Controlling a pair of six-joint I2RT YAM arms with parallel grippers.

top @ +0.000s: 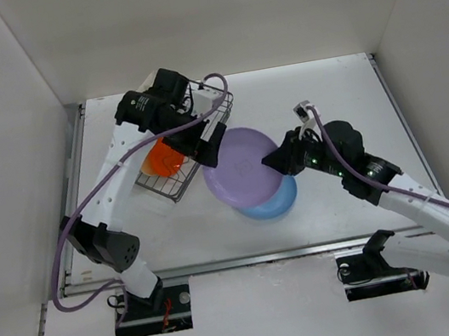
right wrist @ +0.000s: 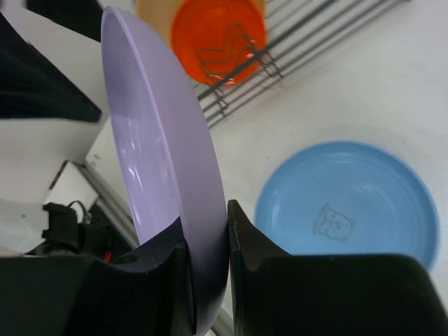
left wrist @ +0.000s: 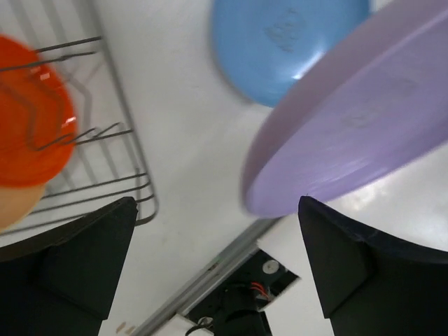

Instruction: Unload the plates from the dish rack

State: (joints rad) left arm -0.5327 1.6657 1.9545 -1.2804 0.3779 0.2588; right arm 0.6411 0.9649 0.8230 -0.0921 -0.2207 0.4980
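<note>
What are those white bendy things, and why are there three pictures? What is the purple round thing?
They are two robot arms, bolted to a table. One picture looks down from above. The other two come from small cameras on each arm's wrist, so you see its black jaws up close. The right arm pinches the rim of a lavender plate in its jaws. The left arm has its jaws open and holds nothing. A blue plate lies flat on the table, partly hidden by the lavender one in the view from above. An orange plate sits in the wire rack, with a tan plate behind it.
</note>
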